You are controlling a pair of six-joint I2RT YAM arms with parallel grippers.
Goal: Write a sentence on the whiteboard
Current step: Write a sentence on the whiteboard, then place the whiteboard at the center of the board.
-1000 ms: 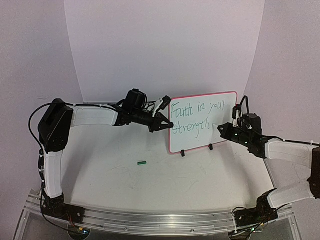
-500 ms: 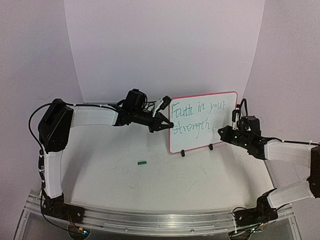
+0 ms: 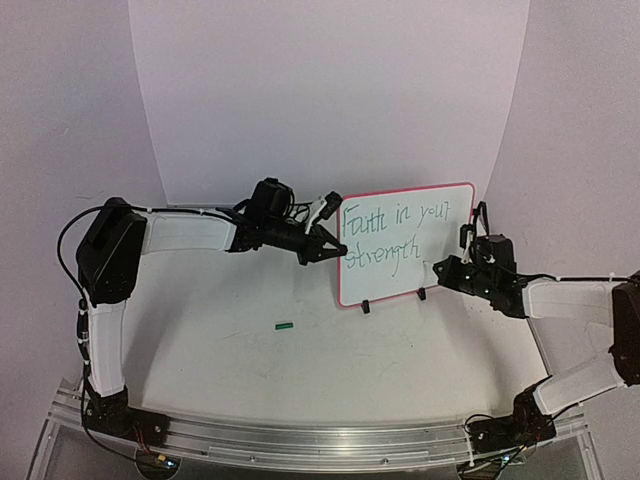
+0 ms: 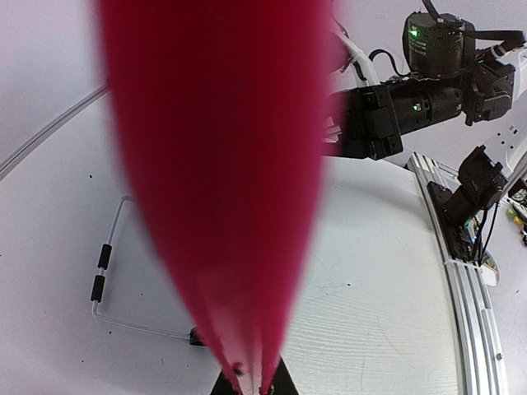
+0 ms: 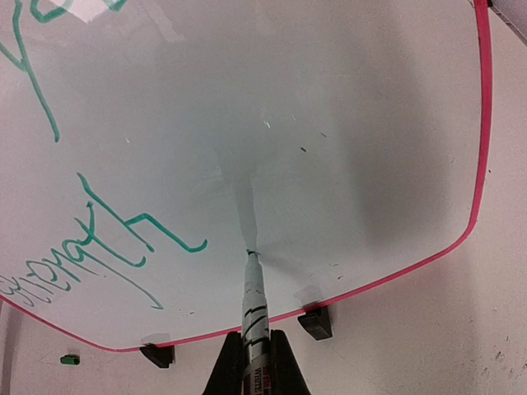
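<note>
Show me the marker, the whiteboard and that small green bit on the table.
marker (image 5: 254, 317): right wrist view, on its barrel.
whiteboard (image 3: 385, 283): top external view, bare white face below the writing.
small green bit (image 3: 285, 325): top external view, its middle.

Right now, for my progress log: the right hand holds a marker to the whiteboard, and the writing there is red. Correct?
No: the writing is green, not red, as the right wrist view shows. The rest holds: the right hand holds a marker to the whiteboard.
</note>
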